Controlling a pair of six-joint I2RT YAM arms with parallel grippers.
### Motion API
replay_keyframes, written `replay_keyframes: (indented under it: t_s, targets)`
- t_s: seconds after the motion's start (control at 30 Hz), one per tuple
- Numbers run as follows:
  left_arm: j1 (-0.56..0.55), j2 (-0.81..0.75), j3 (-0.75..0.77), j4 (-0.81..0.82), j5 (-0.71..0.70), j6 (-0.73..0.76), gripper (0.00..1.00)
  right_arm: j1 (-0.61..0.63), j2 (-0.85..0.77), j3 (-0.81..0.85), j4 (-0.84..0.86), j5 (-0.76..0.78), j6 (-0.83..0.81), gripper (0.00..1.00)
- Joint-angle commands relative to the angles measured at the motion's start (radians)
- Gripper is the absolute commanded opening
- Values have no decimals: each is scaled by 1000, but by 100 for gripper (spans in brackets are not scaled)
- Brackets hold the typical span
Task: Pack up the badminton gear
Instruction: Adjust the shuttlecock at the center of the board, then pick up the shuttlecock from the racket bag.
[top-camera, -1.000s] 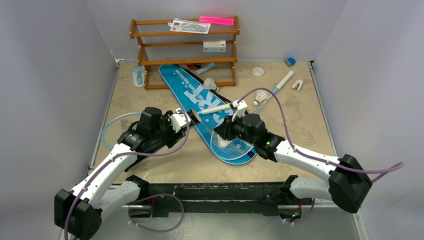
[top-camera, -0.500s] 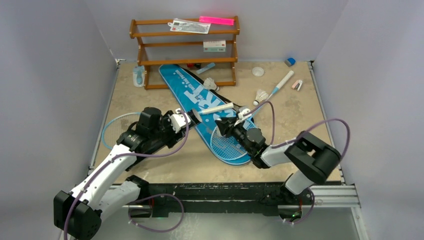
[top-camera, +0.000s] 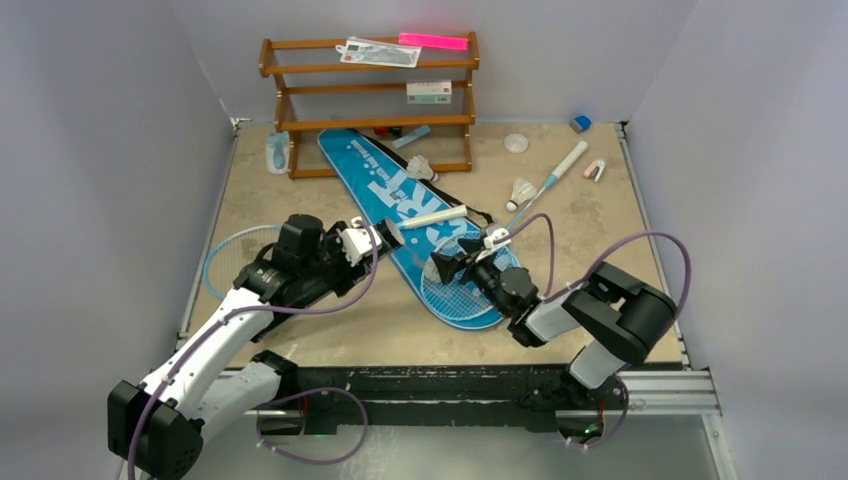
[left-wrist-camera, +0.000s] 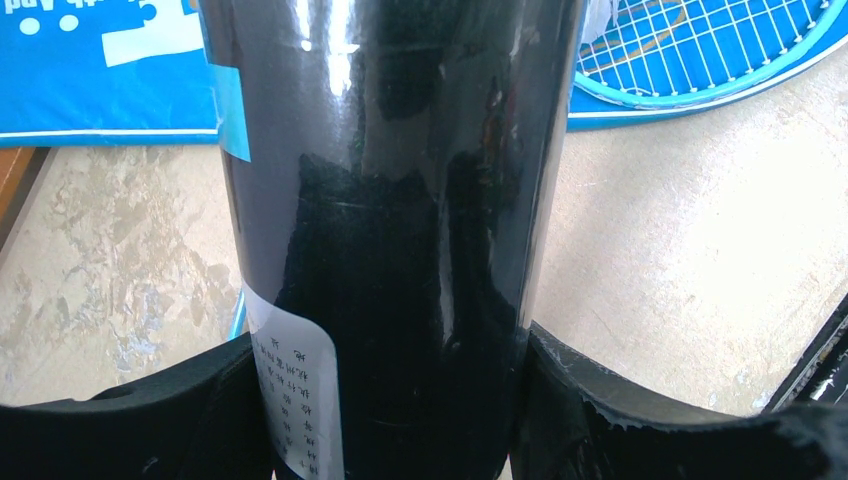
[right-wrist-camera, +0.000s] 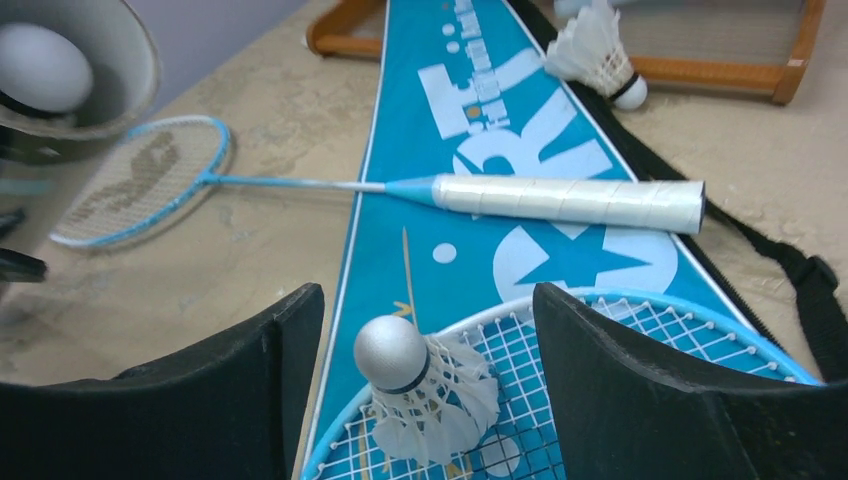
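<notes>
Left tool (left-wrist-camera: 390, 410) clamps black tube (left-wrist-camera: 390, 200) | right tool (right-wrist-camera: 425, 310) gapes astride shuttlecock (right-wrist-camera: 430, 395), lower centre | step: filling the tube, I'd say | next: pinch it, carry to tube mouth

left arm (top-camera: 215, 340): reaches from the near-left base diagonally toward table centre, elbow sharply bent
left wrist (top-camera: 300, 250): angled down, pointing right
left gripper (top-camera: 366, 240): clamped on black tube (left-wrist-camera: 390, 200) — one finger pressed to each side of its wall
right arm (top-camera: 625, 315): folded tight, elbow at near right, forearm running left toward centre
right wrist (top-camera: 512, 290): low, roughly level
right gripper (top-camera: 448, 265): jaws spread wide — fingers (right-wrist-camera: 230, 390) well apart
</notes>
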Motion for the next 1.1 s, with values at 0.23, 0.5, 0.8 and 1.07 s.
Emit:
replay_keyframes:
  t_s: [0.23, 0.5, 0.8, 1.07]
  targets:
    - [10, 3, -5, 41, 20, 9, 31, 1, -497, 199, -799, 19, 8, 87]
    - [10, 13, 3, 23, 37, 25, 31, 1, -466, 606, -1717, -21, 199, 89]
    - [10, 2, -5, 20, 88, 61, 31, 1, -323, 859, -2007, -138, 169, 82]
    - [9, 19, 2, 21, 94, 55, 31, 1, -197, 988, -2098, -119, 133, 77]
